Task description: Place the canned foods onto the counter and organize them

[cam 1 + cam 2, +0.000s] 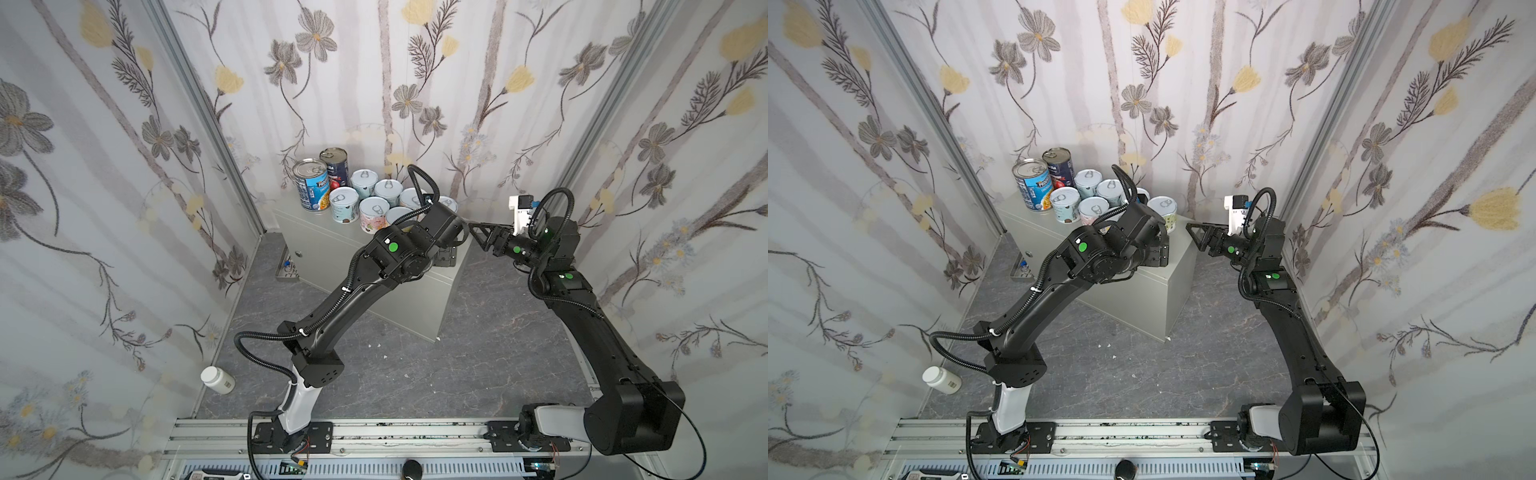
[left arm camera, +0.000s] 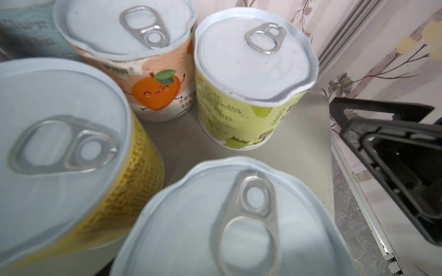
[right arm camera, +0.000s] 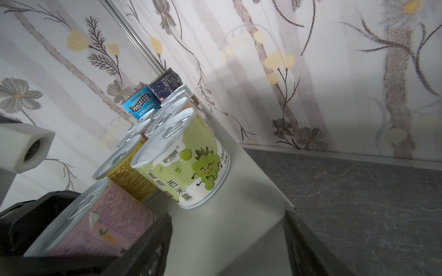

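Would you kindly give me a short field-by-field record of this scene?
counter: light-grey rectangular metal cabinet
tall cans: blue-labelled steel can and navy-red steel can, upright on it
short cans: pastel pull-tab cans clustered beside them
stray item: white plastic bottle on the dark marbled floor
right claw: open, empty, near the green-labelled short can

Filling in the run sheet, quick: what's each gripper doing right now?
Left gripper: right at the pink short can, jaws hidden, cannot tell.
Right gripper: open, holding nothing.
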Controlling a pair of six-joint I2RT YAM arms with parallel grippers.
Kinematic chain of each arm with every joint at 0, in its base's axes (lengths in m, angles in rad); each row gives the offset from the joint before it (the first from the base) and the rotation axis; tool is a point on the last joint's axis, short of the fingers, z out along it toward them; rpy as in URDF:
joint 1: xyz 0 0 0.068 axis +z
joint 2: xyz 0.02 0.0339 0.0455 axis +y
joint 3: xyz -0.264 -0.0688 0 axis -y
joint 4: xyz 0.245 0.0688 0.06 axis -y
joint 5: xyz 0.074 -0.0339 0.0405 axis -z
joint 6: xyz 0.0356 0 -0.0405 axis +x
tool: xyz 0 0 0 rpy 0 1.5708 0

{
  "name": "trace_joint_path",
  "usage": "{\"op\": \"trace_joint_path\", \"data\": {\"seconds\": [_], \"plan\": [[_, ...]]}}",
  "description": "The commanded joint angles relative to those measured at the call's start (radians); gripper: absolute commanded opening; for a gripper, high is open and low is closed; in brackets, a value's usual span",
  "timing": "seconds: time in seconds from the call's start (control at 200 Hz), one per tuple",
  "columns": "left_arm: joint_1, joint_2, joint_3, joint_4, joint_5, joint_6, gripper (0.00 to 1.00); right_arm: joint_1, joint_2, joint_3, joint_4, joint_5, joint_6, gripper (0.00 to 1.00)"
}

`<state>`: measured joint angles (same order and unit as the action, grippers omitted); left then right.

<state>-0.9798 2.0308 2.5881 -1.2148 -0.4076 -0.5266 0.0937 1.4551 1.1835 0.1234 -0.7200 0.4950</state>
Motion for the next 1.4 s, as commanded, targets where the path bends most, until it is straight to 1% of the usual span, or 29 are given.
{"op": "trace_joint_path", "data": {"seconds": [0.0,0.155,0.37,0.585,0.639,0.719,0.809,0.859,0.939,1.009,1.089,1.169,1.284,1.394], "plan": [[0.001,0.009,0.017,-0.02,-0.033,-0.004,0.84,0.002,-0.026,-0.01,-0.01,-0.006,-0.021,0.74],[0.001,0.019,0.048,-0.019,-0.041,0.002,0.87,0.006,-0.083,-0.03,-0.027,0.005,-0.033,0.74],[-0.013,0.015,0.082,0.004,-0.067,0.024,0.99,0.046,-0.168,-0.074,-0.056,0.044,-0.052,0.77],[-0.015,-0.014,0.086,0.048,-0.066,0.044,1.0,0.08,-0.256,-0.111,-0.081,0.106,-0.048,0.76],[-0.016,-0.027,0.09,0.059,-0.073,0.05,1.0,0.097,-0.281,-0.113,-0.106,0.128,-0.065,0.73],[-0.021,-0.053,0.092,0.074,-0.106,0.057,1.0,0.128,-0.312,-0.109,-0.163,0.174,-0.1,0.62],[-0.029,-0.099,0.092,0.095,-0.145,0.064,1.0,0.167,-0.339,-0.104,-0.226,0.236,-0.135,0.52],[-0.036,-0.127,0.092,0.102,-0.167,0.068,1.0,0.195,-0.349,-0.1,-0.262,0.268,-0.151,0.5],[-0.049,-0.179,0.075,0.103,-0.204,0.073,1.0,0.244,-0.364,-0.099,-0.296,0.322,-0.166,0.51],[-0.056,-0.245,0.01,0.107,-0.235,0.06,1.0,0.29,-0.374,-0.101,-0.308,0.373,-0.173,0.59],[-0.06,-0.334,-0.116,0.124,-0.257,0.04,1.0,0.342,-0.37,-0.091,-0.32,0.426,-0.18,0.67],[-0.062,-0.43,-0.279,0.151,-0.28,0.013,1.0,0.396,-0.342,-0.06,-0.335,0.476,-0.193,0.7],[-0.062,-0.583,-0.541,0.219,-0.305,-0.027,1.0,0.481,-0.291,-0.006,-0.367,0.578,-0.218,0.71],[-0.061,-0.724,-0.795,0.308,-0.313,-0.079,1.0,0.526,-0.251,0.031,-0.374,0.645,-0.227,0.75]]}}
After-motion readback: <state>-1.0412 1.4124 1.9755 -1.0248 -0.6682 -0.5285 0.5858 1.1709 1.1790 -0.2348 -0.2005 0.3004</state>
